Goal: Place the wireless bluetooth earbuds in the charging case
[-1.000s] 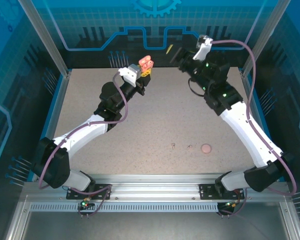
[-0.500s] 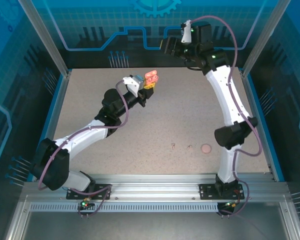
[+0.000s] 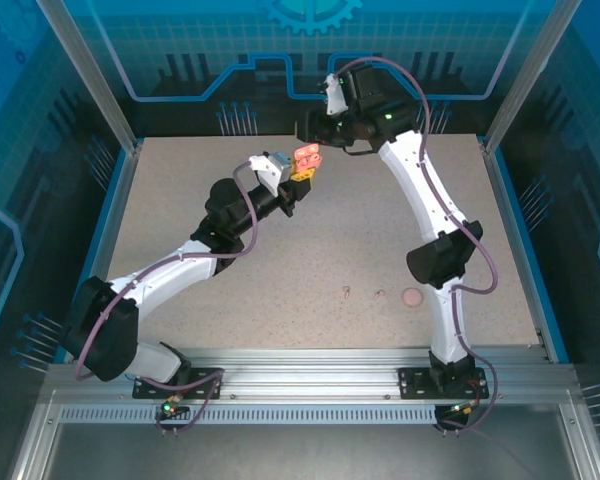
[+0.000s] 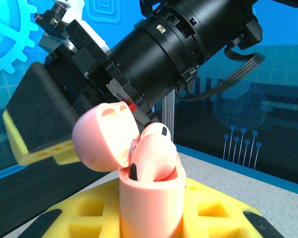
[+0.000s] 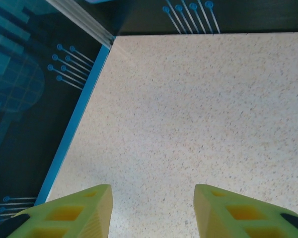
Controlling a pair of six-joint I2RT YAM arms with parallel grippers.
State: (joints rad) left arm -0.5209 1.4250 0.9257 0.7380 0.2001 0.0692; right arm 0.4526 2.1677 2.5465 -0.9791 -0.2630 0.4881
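left fingers (image 4: 213, 210) clamped on the glossy salmon-pink charging case (image 4: 149, 198), lid open, over the desk's (image 3: 330, 240) far side; right fingers (image 5: 74, 213) spread apart right beside it

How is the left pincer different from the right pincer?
The left pincer is shut on the charging case, whose lid stands open. The right pincer holds nothing, and its fingers stand apart. In the top view, the right pincer is farther back than the left pincer. Both pincers have yellow fingers.
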